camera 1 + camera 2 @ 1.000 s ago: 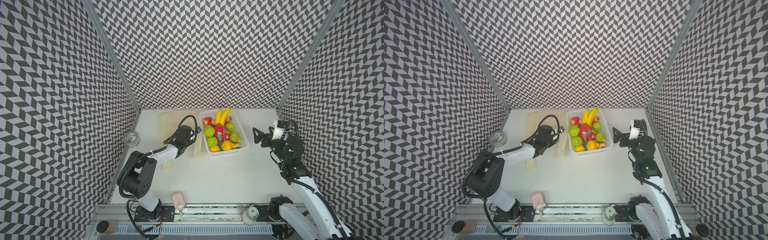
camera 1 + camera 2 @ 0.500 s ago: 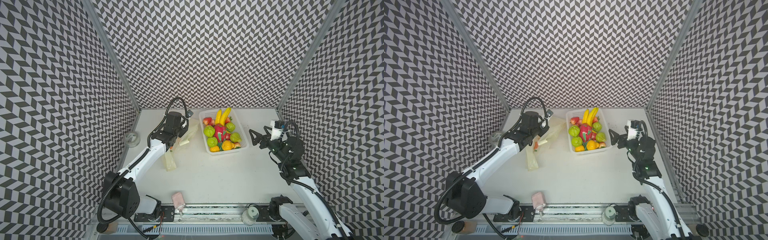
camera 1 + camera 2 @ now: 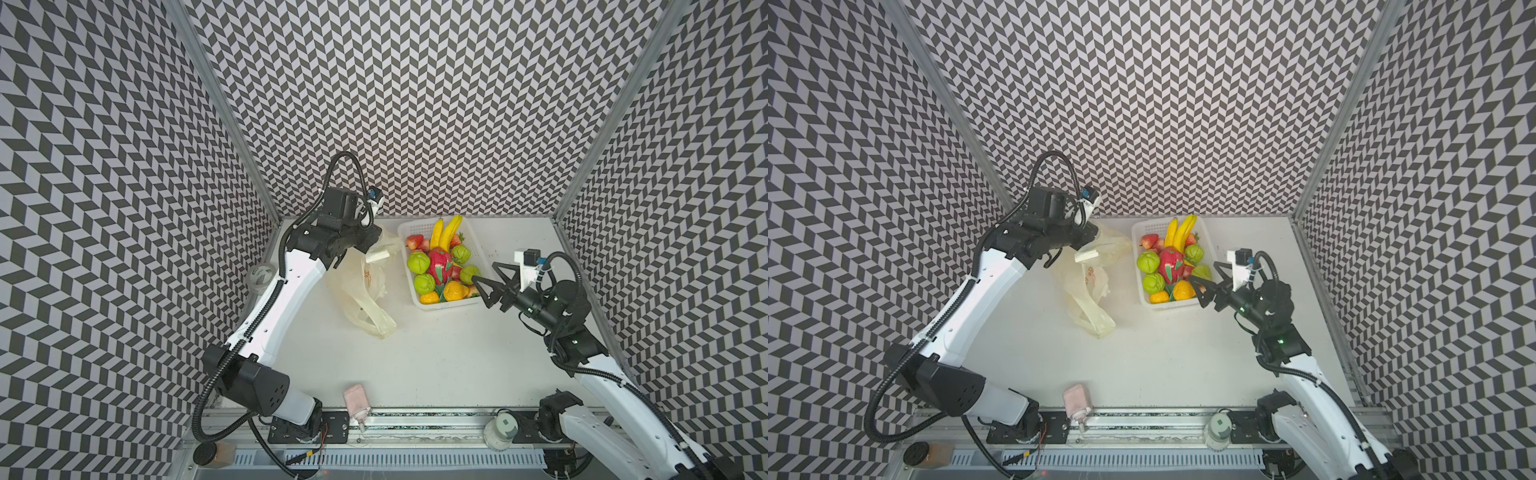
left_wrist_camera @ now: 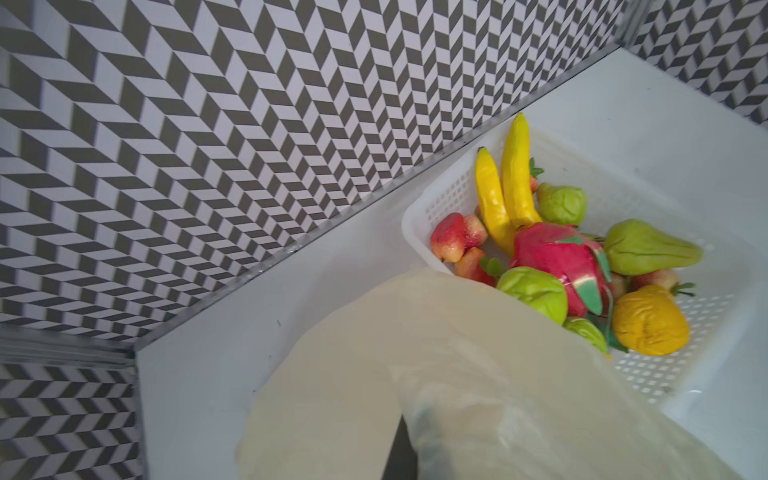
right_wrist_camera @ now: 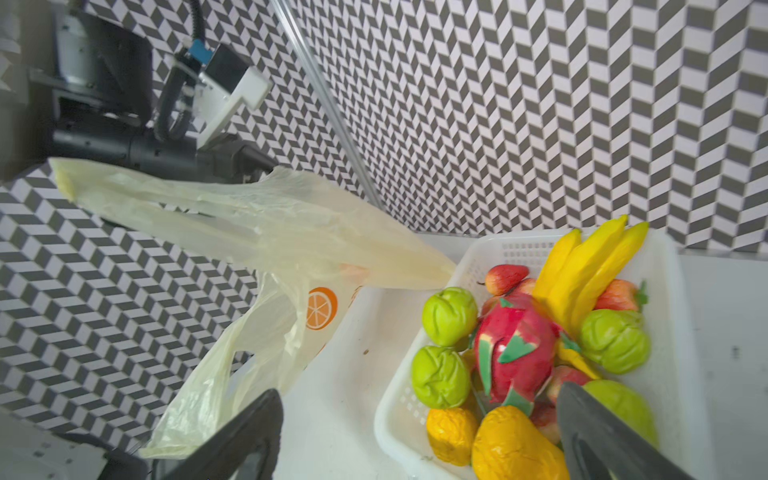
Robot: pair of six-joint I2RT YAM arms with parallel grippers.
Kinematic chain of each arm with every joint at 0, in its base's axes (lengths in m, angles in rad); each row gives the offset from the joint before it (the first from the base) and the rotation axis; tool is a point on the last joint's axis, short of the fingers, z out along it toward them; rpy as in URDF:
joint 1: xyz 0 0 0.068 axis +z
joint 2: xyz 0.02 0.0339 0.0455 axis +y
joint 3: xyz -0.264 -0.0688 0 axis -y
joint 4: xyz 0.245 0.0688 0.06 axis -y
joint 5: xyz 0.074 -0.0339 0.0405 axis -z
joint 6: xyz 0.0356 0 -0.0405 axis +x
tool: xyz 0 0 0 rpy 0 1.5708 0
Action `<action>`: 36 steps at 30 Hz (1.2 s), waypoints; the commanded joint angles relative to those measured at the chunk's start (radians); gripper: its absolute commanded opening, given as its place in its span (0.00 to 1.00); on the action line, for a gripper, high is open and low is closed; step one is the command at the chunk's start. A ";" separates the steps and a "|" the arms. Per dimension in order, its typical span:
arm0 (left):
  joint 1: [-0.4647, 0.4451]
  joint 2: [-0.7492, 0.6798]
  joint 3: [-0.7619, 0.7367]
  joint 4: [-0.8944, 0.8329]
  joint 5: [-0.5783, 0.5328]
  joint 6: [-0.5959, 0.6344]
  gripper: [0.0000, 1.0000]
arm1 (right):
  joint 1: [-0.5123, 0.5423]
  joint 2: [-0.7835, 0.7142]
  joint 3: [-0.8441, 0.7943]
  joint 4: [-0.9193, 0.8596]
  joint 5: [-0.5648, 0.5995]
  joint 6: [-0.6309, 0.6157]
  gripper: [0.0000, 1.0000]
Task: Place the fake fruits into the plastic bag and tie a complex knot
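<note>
On white tabletop [image 3: 457, 365] boxed by b/w chevron walls [image 3: 415, 104], L gripper [image 3: 371, 245] is pinched on pale-yellow plastic bag [image 3: 365, 291], top held up, rest draping to the surface, w/ fake fruits [image 3: 439, 266] all in white basket [image 3: 451, 306] just beside it and R gripper [image 3: 483, 271], jaws wide apart, at basket's near-right corner.

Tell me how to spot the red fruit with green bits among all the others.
Look to the back of the table, where a white perforated basket stands right of the pale-yellow bag. In the middle of its pile lies the dragon fruit. It alone is deep red with green scales, larger than the bumpy green fruits beside it.
</note>
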 commanded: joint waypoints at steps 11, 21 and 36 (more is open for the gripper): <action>0.002 0.032 0.048 -0.136 0.274 -0.150 0.00 | 0.521 0.225 -0.011 0.347 0.495 0.189 1.00; -0.002 -0.010 -0.015 -0.105 0.309 -0.159 0.00 | 0.628 0.465 0.111 0.453 0.660 0.176 1.00; -0.003 -0.069 -0.076 -0.090 0.346 -0.128 0.00 | 0.627 0.678 0.275 0.569 0.845 0.115 0.95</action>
